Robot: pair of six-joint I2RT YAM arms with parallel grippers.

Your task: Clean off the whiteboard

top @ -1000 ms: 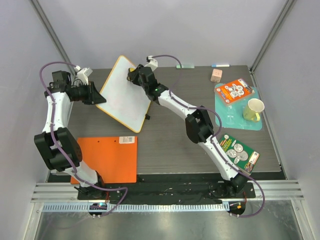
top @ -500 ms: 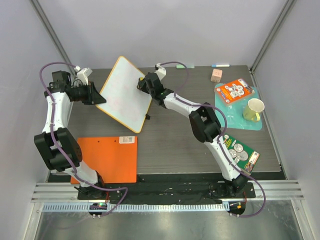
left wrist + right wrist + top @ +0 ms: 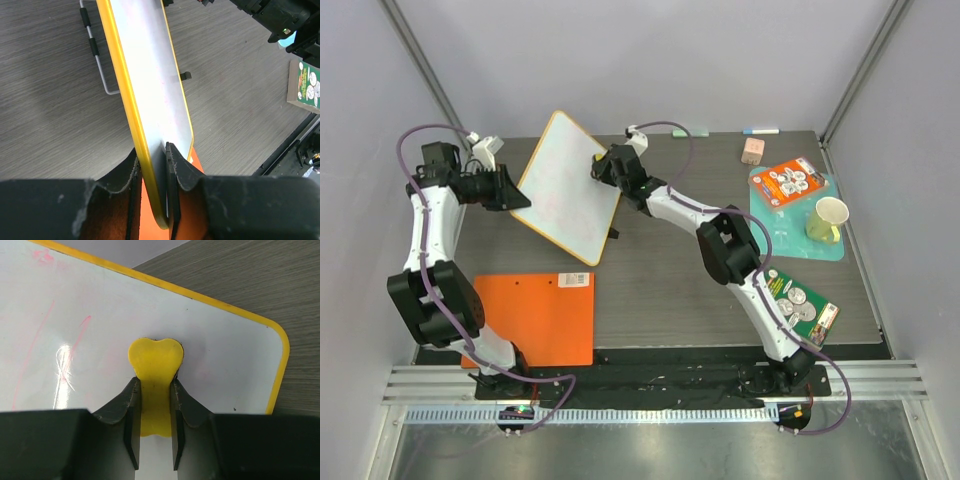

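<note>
The whiteboard [image 3: 565, 190], white with a yellow rim, is held tilted above the back left of the table. My left gripper [image 3: 512, 190] is shut on its left edge; the left wrist view shows the board [image 3: 150, 75] edge-on, clamped between the fingers [image 3: 177, 172]. My right gripper [image 3: 600, 168] is shut on a yellow eraser [image 3: 155, 372] and presses it against the board's face [image 3: 210, 340] near a corner. Faint pink marks [image 3: 75, 337] remain left of the eraser.
An orange clipboard-like sheet [image 3: 535, 315] lies front left. At the right are a teal mat [image 3: 795, 220] with an orange packet [image 3: 792, 182] and a cup [image 3: 828, 216], a green packet [image 3: 800, 305], and a pink block [image 3: 752, 150] at the back.
My right gripper moved slightly right and toward the front across the board, and lower. My left gripper still holds the board, and has hardly moved.
</note>
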